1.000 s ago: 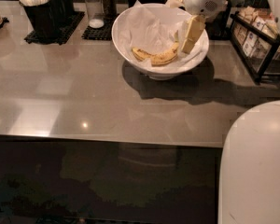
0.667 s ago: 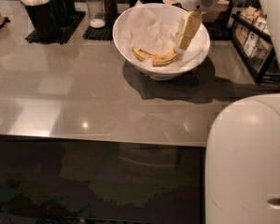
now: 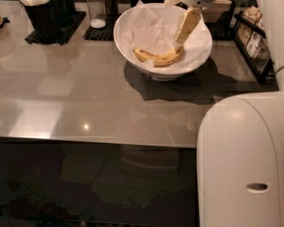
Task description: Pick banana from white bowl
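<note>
The gripper, mostly open, any closing untellable, slants into the bowl by the table's far edge, poised at the banana's end to grasp it.

The banana is yellow with brown speckles and dark tips. The white bowl is glossy white, its paper lining white. The pincer, inside the bowl at the banana's right end, is pale yellow. The tabletop is glossy grey.
</note>
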Tool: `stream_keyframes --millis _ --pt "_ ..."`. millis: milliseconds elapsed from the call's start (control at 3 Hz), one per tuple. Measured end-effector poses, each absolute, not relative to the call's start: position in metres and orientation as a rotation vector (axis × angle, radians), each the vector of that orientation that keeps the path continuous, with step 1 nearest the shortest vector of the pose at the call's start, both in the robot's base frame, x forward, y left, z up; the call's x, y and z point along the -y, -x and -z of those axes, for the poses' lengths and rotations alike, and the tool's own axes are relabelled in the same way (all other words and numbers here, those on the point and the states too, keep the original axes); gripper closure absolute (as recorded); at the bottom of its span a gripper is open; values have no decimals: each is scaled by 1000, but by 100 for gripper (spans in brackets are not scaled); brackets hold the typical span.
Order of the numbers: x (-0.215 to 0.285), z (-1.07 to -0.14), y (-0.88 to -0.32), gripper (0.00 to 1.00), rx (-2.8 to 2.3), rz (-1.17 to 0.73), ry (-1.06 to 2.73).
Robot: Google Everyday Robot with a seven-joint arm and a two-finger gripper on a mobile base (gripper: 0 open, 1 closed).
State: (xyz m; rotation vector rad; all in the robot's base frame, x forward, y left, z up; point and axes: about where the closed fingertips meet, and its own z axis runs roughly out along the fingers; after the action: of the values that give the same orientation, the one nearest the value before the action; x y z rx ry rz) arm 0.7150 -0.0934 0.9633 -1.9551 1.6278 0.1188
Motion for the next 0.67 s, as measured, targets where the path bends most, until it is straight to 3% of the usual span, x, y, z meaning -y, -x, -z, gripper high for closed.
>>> stream_keyframes --millis 333,667 --pt "90 -961 -720 41 -1623 -117 1945" --pt "92 -938 -722 40 -1643 -204 1921"
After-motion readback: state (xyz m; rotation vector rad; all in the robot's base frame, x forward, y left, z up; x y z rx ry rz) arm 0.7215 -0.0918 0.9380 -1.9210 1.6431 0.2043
